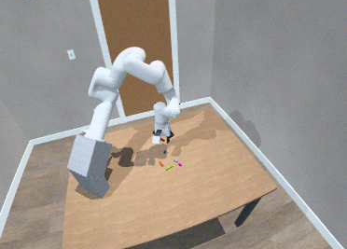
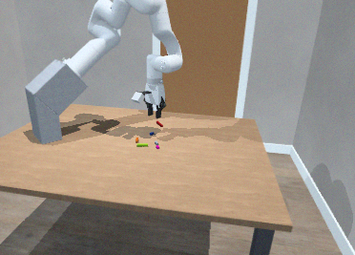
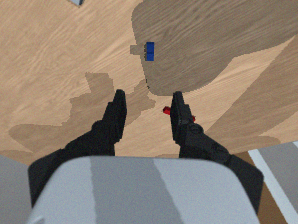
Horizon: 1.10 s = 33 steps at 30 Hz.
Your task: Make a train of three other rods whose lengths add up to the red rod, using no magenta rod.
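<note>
Black two-fingered gripper [image 3: 148, 107]: fingers spread, holding nothing. Short red rod [image 3: 166, 110]: on wooden table [image 2: 200, 174], beside one fingertip.

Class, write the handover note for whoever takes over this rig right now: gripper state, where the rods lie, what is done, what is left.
Gripper: open, holding nothing, above the table.
Red rod lies under it, beside one finger.
Two blue rods lie end to end just ahead.
Orange, lime, grey and magenta rods sit in a loose cluster.
Done: two blue rods of the train laid end to end.
Left: add a third non-magenta rod to bring the train to red's length, then let go.
</note>
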Available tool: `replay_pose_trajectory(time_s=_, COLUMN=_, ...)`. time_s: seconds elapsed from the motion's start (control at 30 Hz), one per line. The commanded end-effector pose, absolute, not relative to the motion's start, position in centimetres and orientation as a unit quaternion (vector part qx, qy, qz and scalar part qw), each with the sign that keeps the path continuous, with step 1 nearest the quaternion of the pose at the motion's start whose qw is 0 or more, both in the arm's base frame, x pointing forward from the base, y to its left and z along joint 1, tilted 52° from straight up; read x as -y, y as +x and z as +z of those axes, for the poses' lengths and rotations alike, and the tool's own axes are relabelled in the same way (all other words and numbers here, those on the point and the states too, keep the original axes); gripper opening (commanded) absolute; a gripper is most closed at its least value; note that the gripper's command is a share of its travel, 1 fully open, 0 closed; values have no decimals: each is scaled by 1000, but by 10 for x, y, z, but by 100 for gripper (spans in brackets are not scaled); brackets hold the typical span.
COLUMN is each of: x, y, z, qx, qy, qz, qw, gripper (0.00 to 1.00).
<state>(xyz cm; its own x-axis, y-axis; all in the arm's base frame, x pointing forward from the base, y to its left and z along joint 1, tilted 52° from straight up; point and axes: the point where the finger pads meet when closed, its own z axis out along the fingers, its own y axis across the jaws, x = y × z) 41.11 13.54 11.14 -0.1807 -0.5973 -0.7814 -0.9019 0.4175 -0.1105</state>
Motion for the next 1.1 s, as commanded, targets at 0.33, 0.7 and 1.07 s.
replay_pose_trajectory(time_s=0.33, x=-134, y=412, z=112, qx=-744, qy=-503, qz=192, qw=395, gripper=100)
replay_pose_trajectory(time_s=0.7, x=-134, y=411, z=111, qx=-737, qy=-513, qz=189, qw=397, gripper=100)
replay_pose_trajectory(time_s=1.07, x=-123, y=407, z=98, qx=-599, qy=-661, qz=126, qw=434, gripper=100)
